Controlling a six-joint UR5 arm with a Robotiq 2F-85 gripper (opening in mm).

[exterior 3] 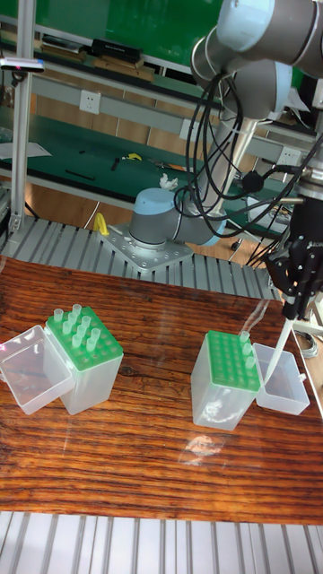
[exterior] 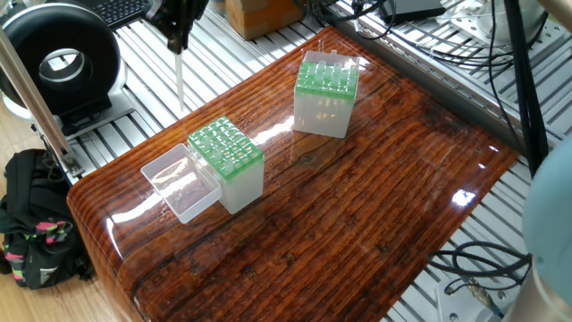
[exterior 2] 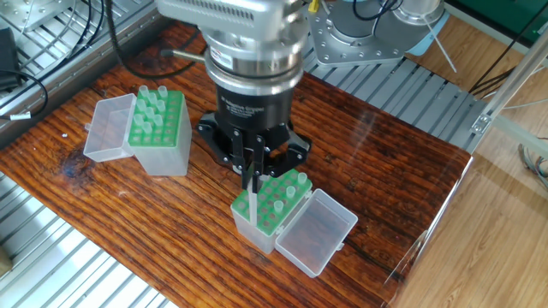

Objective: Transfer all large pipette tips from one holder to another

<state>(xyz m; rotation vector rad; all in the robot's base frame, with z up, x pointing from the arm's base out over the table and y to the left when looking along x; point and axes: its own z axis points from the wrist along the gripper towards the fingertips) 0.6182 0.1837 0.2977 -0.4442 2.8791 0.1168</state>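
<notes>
My gripper (exterior 2: 254, 167) is shut on one large pipette tip (exterior 2: 253, 205), which hangs point down over the near left part of the green-topped holder (exterior 2: 257, 224). That holder has a few tips (exterior 2: 292, 185) standing at its far side and its clear lid (exterior 2: 318, 231) lies open. The other holder (exterior 2: 159, 147) stands to the left with several tips (exterior 2: 151, 107) in it. In the tall fixed view the gripper (exterior 3: 292, 309) holds the tip (exterior 3: 281, 345) slanted above the right holder (exterior 3: 222, 395). From the opposite side, the gripper (exterior: 176, 40) and the tip (exterior: 180, 80) show at the top left.
The arm's base (exterior 2: 360, 34) is bolted behind the table. A black round device (exterior: 58, 58) and a black bag (exterior: 31, 224) sit off one end. Cables (exterior: 474, 264) trail off the table's corner. Aluminium rails (exterior 2: 51, 257) surround the wooden top.
</notes>
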